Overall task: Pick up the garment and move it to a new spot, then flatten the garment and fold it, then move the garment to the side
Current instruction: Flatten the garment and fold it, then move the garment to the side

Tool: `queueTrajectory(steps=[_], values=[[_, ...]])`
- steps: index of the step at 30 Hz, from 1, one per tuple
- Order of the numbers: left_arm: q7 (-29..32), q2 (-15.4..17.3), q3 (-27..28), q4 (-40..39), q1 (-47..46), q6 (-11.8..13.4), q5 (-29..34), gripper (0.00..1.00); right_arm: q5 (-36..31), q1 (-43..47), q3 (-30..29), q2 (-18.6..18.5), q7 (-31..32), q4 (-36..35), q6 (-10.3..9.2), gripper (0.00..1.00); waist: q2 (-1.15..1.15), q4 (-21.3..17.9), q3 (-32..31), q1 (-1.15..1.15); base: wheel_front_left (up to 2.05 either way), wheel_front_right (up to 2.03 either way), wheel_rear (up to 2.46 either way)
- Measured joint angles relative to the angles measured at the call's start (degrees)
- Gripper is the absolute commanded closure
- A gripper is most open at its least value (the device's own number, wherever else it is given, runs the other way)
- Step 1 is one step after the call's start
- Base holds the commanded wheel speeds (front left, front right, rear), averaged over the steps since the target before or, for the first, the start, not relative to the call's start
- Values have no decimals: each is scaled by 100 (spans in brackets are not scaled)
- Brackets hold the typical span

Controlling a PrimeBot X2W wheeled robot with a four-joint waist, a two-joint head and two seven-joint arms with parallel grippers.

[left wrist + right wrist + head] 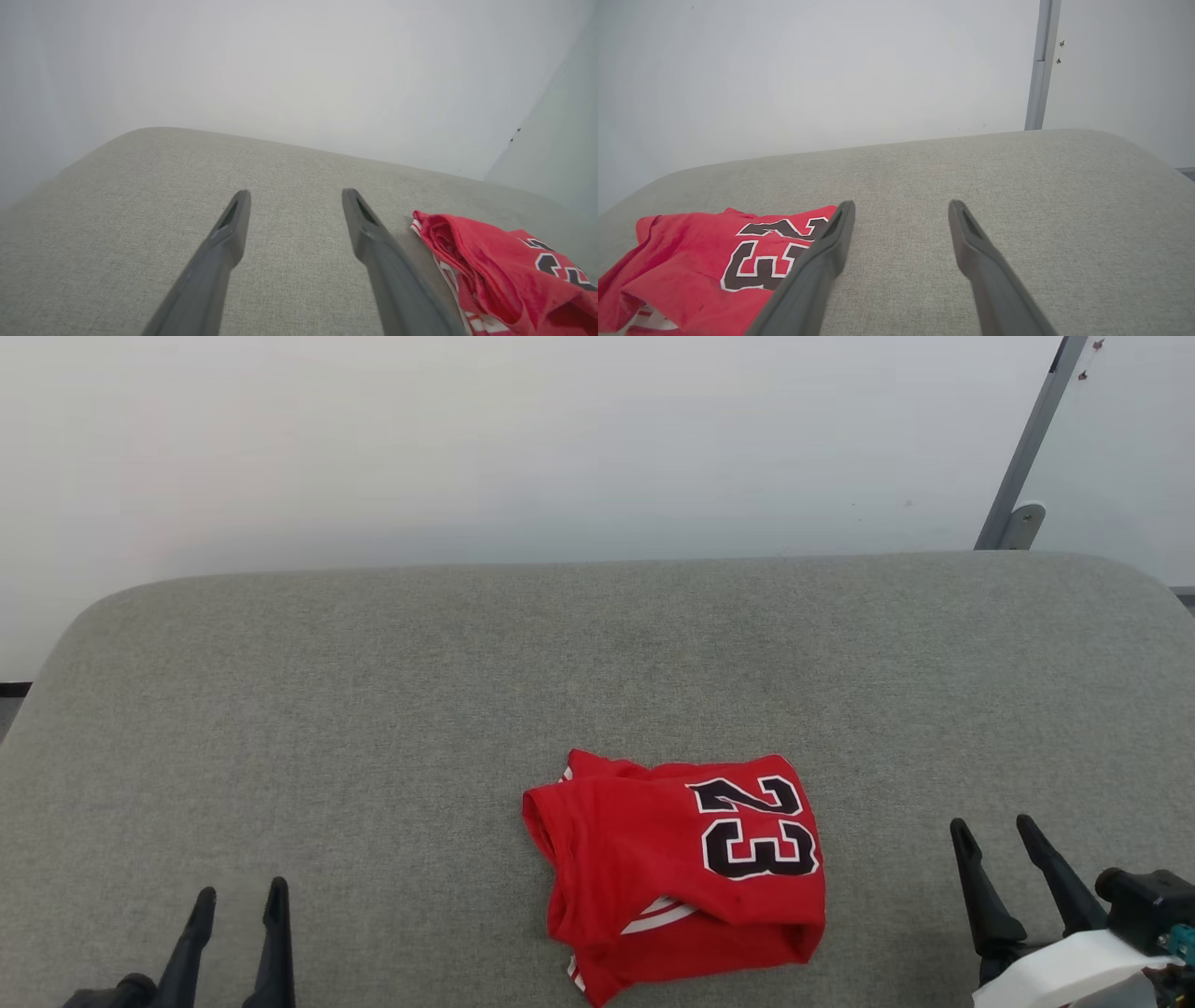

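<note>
We find the garment (672, 873) lying crumpled and partly folded on the grey cushion (373, 709), toward its near side, with the number 23 facing up. The left gripper (241, 889) stands well to the garment's left, fingers apart, holding nothing. The right gripper (991, 823) stands near the garment's right, fingers likewise apart and empty.

The surface (373, 691) was grey fabric with rounded far corners. A loosely folded red garment (635, 859) lay on it near the front edge.
</note>
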Motion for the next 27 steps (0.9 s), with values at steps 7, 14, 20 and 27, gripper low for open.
queueTrajectory(steps=[7,14,20,27], values=[[0,-60,-73,53,-15,0,63,0,-41,32,-12,52,-45,26,0,0,0,0,1,0,0,0,0],[0,-68,-118,75,-39,0,71,0,-43,43,-25,90,-54,26,0,0,0,10,3,0,0,0,0],[0,-78,-131,84,-68,0,69,0,-24,42,14,107,-4,19,0,0,0,36,16,0,0,0,0],[0,-91,-127,64,-88,0,49,0,180,-258,461,-88,469,-108,0,0,0,131,69,0,0,0,0]])
